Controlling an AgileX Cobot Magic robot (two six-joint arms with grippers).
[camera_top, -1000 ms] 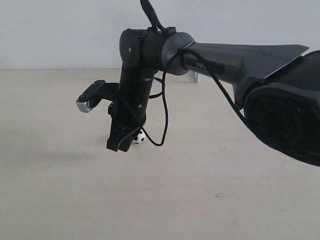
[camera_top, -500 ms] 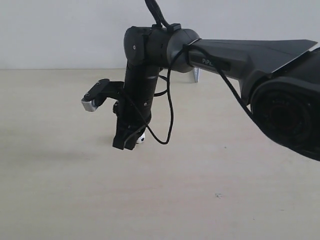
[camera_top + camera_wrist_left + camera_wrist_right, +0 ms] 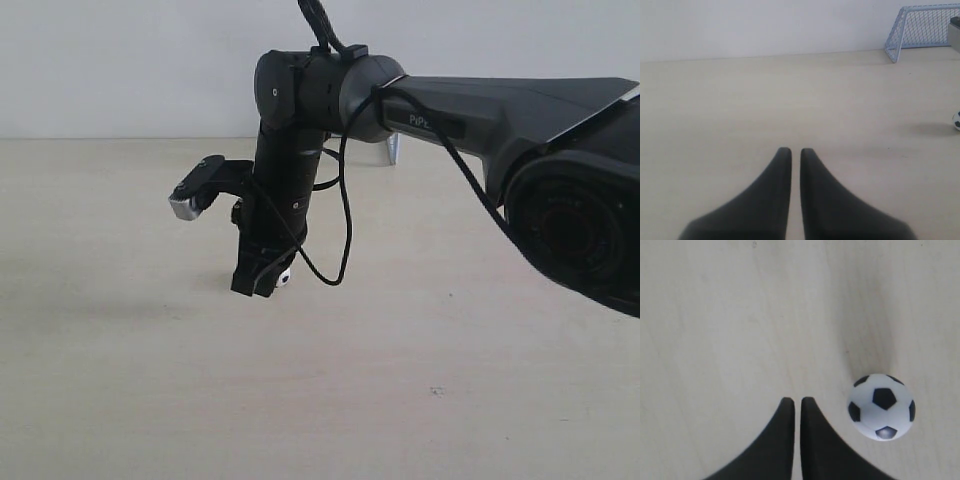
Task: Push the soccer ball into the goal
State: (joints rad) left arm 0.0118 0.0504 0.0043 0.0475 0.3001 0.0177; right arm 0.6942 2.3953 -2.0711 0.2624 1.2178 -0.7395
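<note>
The soccer ball [image 3: 881, 406], white with black patches, lies on the pale table right beside the outer side of one finger of my right gripper [image 3: 795, 400]. That gripper is shut with nothing between its fingers. From the exterior view, the right gripper [image 3: 254, 287] points down at the table and half hides the ball [image 3: 285, 278] behind it. Only a pale post of the goal [image 3: 392, 150] peeks out behind the arm. The left wrist view shows the goal [image 3: 922, 27] far off, the ball [image 3: 957, 120] at the frame's edge, and my left gripper [image 3: 795, 150] shut and empty.
The right arm [image 3: 480, 110] stretches across from the right side of the exterior view, with a black cable [image 3: 345, 230] looping beside the gripper. A white wall [image 3: 120, 60] stands behind the table.
My right gripper has shifted slightly to the right against the ball's side, and the ball has crept a little right, now more hidden behind the fingers.
</note>
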